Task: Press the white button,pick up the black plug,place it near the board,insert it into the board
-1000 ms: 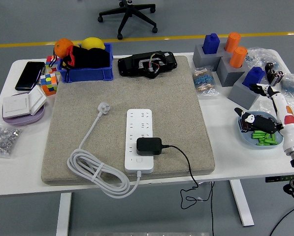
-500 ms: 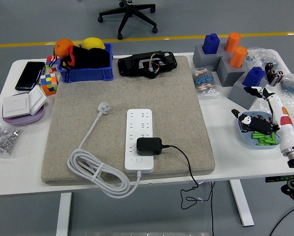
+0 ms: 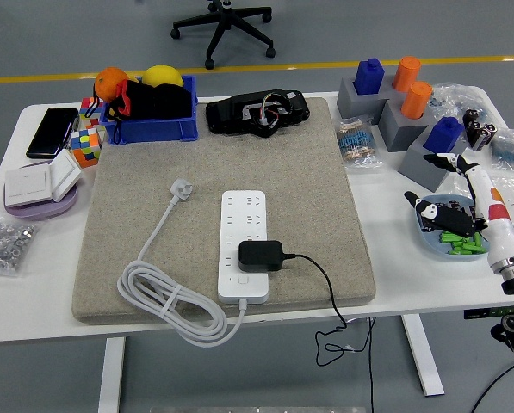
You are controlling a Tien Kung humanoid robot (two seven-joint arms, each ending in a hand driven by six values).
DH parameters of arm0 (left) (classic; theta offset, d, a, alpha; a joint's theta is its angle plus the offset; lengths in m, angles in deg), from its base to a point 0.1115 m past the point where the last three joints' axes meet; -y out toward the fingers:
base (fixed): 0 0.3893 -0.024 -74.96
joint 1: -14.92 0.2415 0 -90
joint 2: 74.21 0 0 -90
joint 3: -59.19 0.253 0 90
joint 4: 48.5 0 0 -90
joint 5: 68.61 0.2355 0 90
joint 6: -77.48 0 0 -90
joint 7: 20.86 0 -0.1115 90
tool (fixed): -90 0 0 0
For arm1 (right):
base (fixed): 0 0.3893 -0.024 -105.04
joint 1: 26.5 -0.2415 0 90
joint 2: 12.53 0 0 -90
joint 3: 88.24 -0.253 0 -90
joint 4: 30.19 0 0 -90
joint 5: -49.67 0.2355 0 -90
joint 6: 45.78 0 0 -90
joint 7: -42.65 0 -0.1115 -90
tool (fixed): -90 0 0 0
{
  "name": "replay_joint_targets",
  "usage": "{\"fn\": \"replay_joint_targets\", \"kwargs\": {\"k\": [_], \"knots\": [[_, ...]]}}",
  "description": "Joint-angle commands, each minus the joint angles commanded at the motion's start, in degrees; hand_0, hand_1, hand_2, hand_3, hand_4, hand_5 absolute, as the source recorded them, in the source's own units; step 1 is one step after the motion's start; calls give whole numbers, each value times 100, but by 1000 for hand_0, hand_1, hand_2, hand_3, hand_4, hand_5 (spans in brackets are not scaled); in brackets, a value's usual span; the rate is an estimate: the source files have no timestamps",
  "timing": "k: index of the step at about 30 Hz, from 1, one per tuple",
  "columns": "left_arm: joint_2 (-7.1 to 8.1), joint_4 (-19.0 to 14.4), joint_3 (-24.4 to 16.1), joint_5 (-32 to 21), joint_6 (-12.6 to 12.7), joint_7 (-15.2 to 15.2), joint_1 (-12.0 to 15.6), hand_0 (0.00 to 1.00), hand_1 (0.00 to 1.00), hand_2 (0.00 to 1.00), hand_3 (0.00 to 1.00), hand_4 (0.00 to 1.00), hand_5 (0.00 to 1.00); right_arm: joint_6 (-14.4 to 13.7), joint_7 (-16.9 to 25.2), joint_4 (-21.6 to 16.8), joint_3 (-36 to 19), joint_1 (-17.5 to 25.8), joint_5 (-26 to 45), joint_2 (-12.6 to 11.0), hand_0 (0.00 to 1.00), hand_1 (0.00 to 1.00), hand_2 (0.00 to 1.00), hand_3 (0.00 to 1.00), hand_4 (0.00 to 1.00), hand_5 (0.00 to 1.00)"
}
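Hovering my right hand (image 3: 446, 215) over the blue dish (image 3: 435, 239) at the table's right, fingers loosely spread and empty, I see the black plug (image 3: 261, 255) seated in the white power strip (image 3: 244, 245), just above its white button (image 3: 243, 280).

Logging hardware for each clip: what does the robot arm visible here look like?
Only the right arm shows, at the picture's right edge. Its forearm is a white tapered shell with an orange and a red marking, ending in a silver metal ring near the elbow. The right hand is black with white and silver parts and exposed mechanism; finer detail is too small to tell. No left arm is visible.
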Motion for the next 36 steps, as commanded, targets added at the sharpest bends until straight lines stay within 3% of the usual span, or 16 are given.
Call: {"fn": "replay_joint_targets", "kwargs": {"k": [5, 27, 36], "knots": [[-2, 0, -15, 30, -9, -13, 28, 466, 496, 511, 577, 594, 262, -38, 270, 17, -1, 9, 53, -22, 788, 734, 712, 678, 871, 267], [45, 0, -6, 113, -30, -18, 113, 467, 496, 511, 579, 593, 263, 136, -63, -10, -117, 83, -105, 30, 797, 748, 728, 672, 866, 264], [57, 0, -11, 159, -35, -18, 136, 467, 496, 512, 579, 593, 261, 12, 220, -5, -163, 103, -32, 35, 778, 739, 712, 647, 846, 242]]}}
